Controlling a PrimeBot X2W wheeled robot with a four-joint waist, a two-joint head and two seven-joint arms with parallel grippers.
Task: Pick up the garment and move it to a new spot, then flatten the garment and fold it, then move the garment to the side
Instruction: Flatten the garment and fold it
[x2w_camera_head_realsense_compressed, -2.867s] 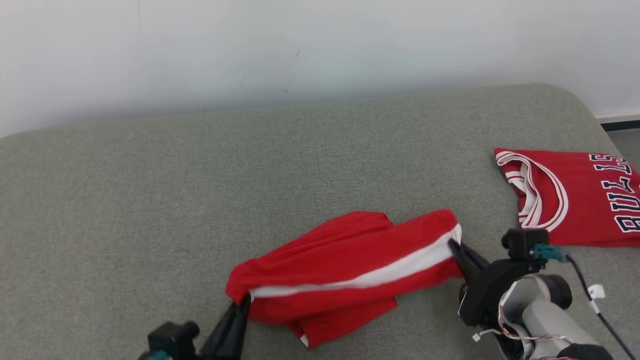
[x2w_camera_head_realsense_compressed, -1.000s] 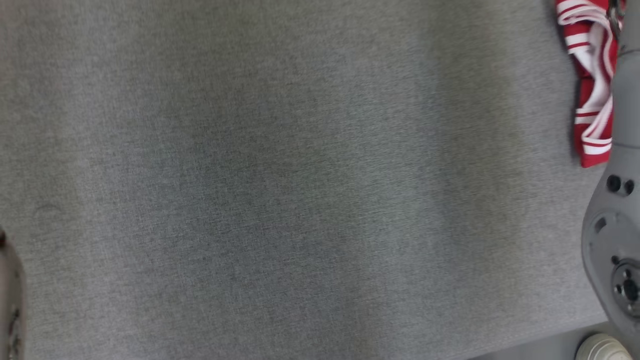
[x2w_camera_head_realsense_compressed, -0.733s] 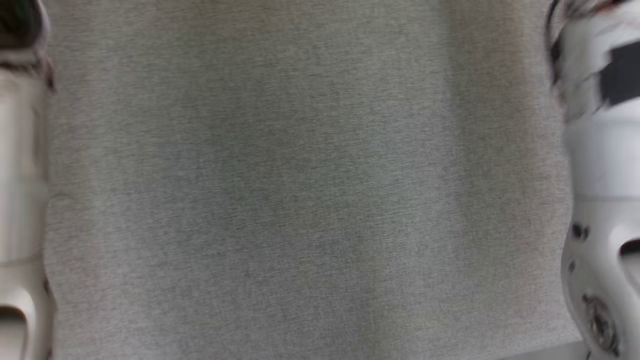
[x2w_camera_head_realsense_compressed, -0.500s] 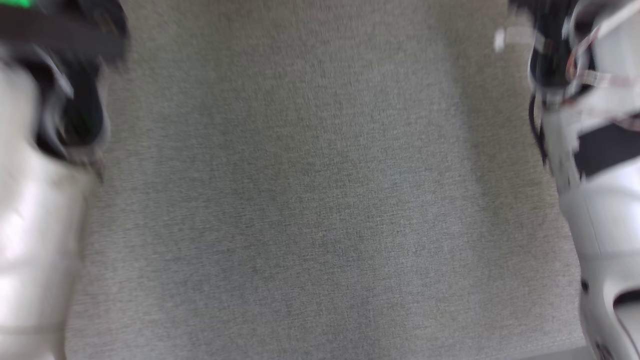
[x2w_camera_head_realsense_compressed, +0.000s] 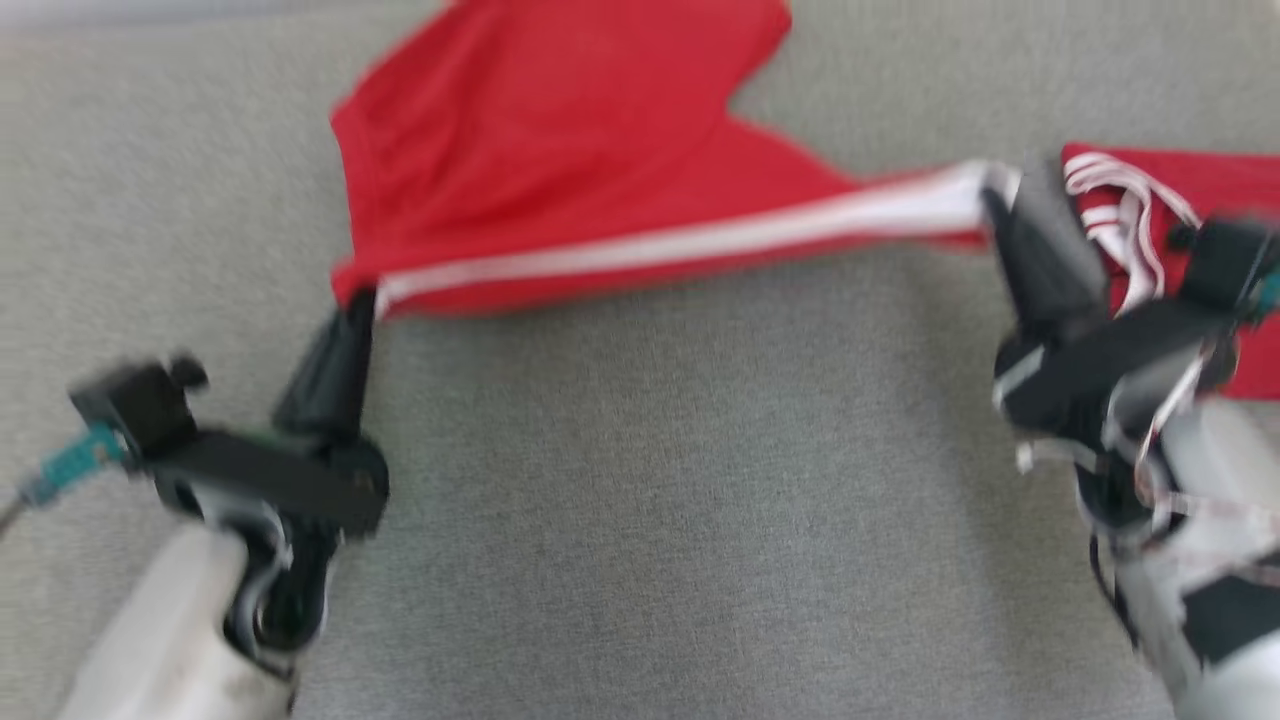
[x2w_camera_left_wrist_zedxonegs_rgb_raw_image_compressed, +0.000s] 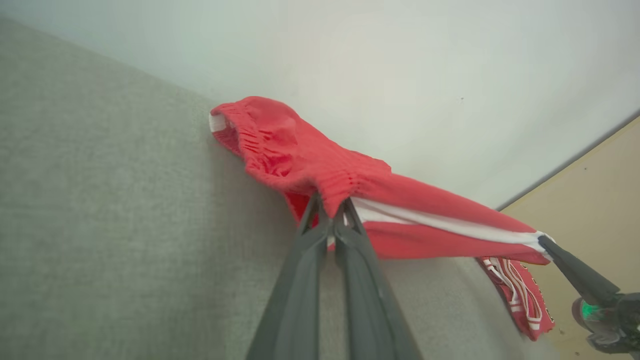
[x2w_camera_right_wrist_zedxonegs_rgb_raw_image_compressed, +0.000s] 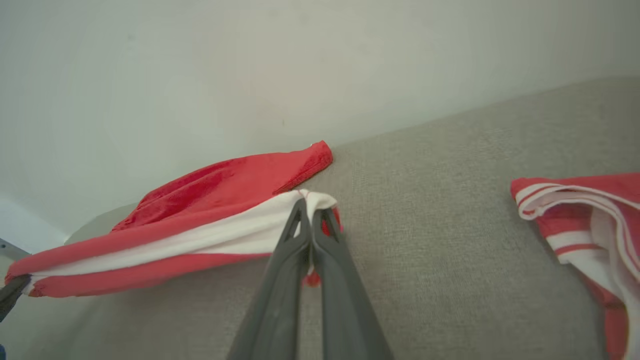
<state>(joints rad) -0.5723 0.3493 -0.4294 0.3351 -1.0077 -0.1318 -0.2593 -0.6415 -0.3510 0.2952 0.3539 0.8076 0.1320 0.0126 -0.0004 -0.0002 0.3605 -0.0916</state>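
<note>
Grey woven-fabric surface (x2w_camera_head_realsense_compressed: 640, 520). Far right: red jersey (x2w_camera_head_realsense_compressed: 1235, 175) with white trim lies on it. Far centre: red shorts (x2w_camera_head_realsense_compressed: 560, 150), possibly resting partly on it; view is blurred.

We note the garment (x2w_camera_head_realsense_compressed: 560, 150) as thin red cloth, matt, its waistband ribbed. The grey top (x2w_camera_head_realsense_compressed: 640, 520) is woven fabric, finely rough. Left gripper (x2w_camera_left_wrist_zedxonegs_rgb_raw_image_compressed: 330, 212) and right gripper (x2w_camera_right_wrist_zedxonegs_rgb_raw_image_compressed: 311, 212) look like smooth, dark, matt plastic. We see the wall (x2w_camera_left_wrist_zedxonegs_rgb_raw_image_compressed: 400, 60) as smooth and matt.
</note>
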